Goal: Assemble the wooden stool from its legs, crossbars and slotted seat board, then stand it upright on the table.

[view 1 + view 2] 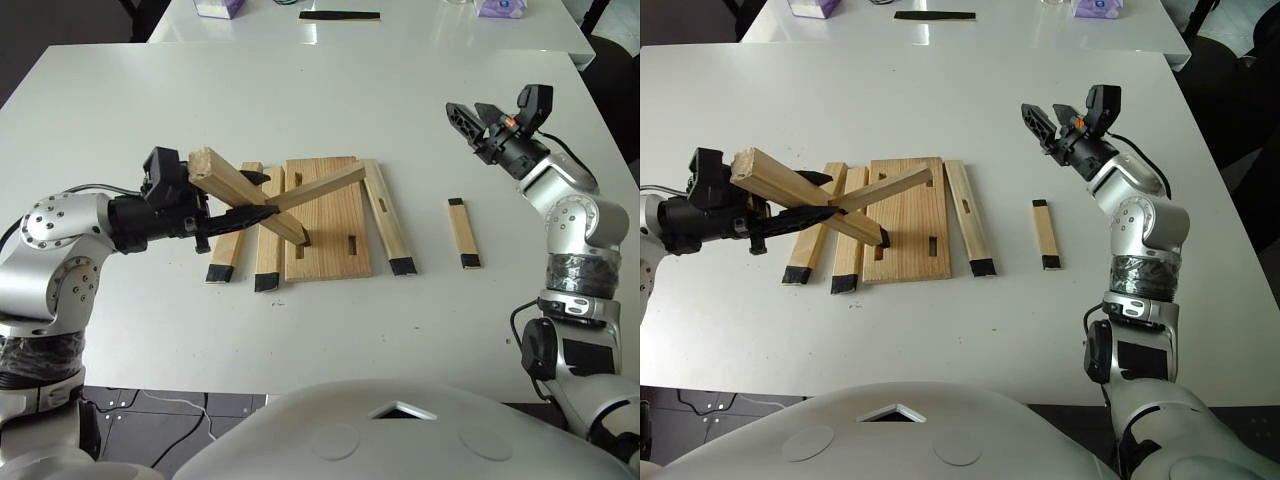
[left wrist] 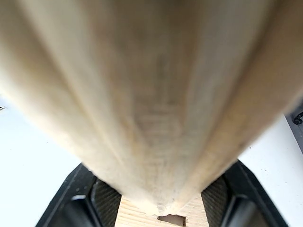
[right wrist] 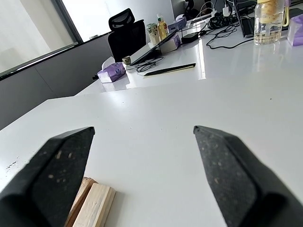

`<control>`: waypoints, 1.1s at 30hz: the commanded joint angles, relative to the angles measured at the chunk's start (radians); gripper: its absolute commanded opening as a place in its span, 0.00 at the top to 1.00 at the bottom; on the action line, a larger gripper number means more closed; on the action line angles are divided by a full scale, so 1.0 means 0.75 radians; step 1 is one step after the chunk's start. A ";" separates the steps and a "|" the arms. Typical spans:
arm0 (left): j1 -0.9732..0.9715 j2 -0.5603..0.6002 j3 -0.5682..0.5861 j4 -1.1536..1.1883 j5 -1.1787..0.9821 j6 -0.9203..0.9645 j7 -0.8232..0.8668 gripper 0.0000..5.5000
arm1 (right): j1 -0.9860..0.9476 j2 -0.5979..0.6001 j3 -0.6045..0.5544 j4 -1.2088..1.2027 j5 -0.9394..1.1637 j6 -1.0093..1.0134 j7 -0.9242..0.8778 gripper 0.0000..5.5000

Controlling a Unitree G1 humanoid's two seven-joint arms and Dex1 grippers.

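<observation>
Seat board (image 1: 335, 235) lies flat mid-table (image 1: 300, 100), with loose legs (image 1: 388, 215) on either side. My left claw (image 1: 258, 195) is clamped on a tilted leg (image 1: 225, 178), its lower end at a board slot. My right claw (image 1: 478, 118) hangs wide apart, far right.

Ahead of the jaws of the right gripper (image 3: 143, 128), the white table (image 3: 156, 109) runs to a second table (image 3: 246, 52). On that one, beyond the jaws, lie a purple tissue box (image 3: 112, 72), a flat black strip (image 3: 169, 69), perhaps a laptop (image 3: 149, 49), tangled cables (image 3: 222, 21) and a clear bottle (image 3: 270, 19). A black office chair (image 3: 127, 35) stands farther behind.
</observation>
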 commanded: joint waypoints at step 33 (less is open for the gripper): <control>-0.231 0.093 -0.256 0.368 0.145 -0.073 -0.299 0.63 | 0.120 -0.005 -0.015 0.087 -0.056 -0.092 0.042 0.30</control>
